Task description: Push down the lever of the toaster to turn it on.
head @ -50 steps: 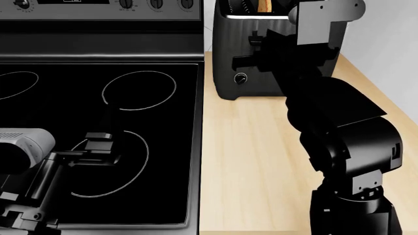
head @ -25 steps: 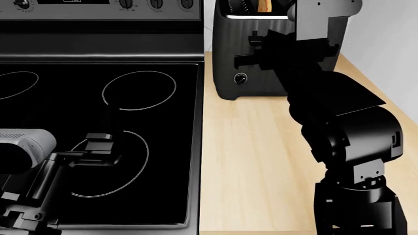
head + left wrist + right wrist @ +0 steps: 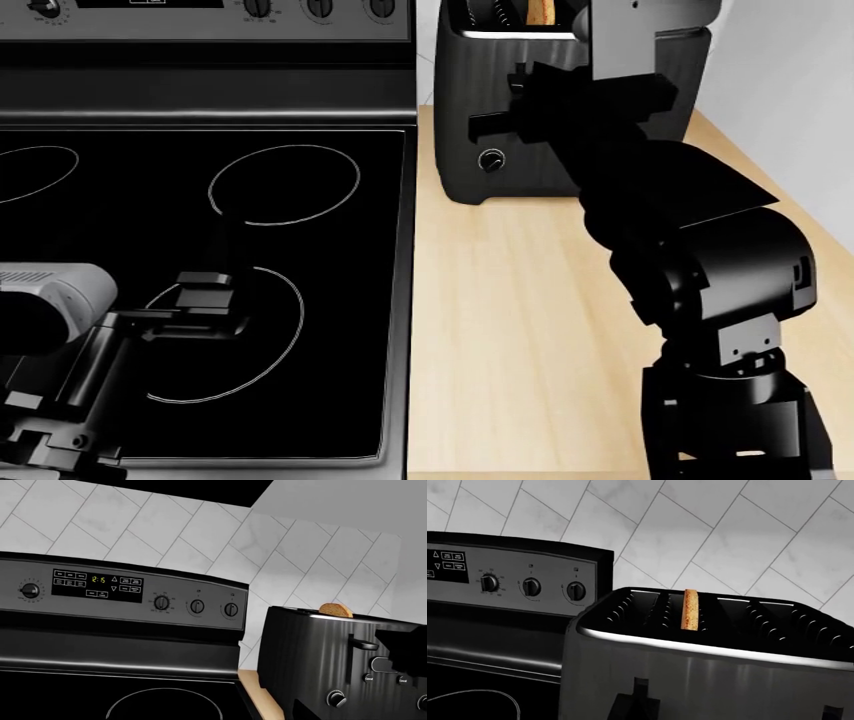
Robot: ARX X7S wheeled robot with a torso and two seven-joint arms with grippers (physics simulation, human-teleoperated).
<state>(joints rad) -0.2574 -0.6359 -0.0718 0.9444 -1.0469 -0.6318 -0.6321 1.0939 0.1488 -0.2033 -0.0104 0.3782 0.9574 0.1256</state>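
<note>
Currently the toaster [image 3: 534, 110] stands at the countertop's [image 3: 507, 330] rear edge beside the stove [image 3: 200, 250], right gripper [image 3: 534, 100] against its lever [image 3: 483, 124], jaw state indeterminate; display reads 12:15.

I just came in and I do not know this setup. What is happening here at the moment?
The robot is working at the black toaster on the wooden counter, beside the stove. Its right arm reaches to the toaster's front, where the left lever sits; the right gripper itself is hidden behind the arm, so contact cannot be confirmed. A slice of toast stands up in one slot. The left gripper hangs over the stovetop, holding nothing.
</note>
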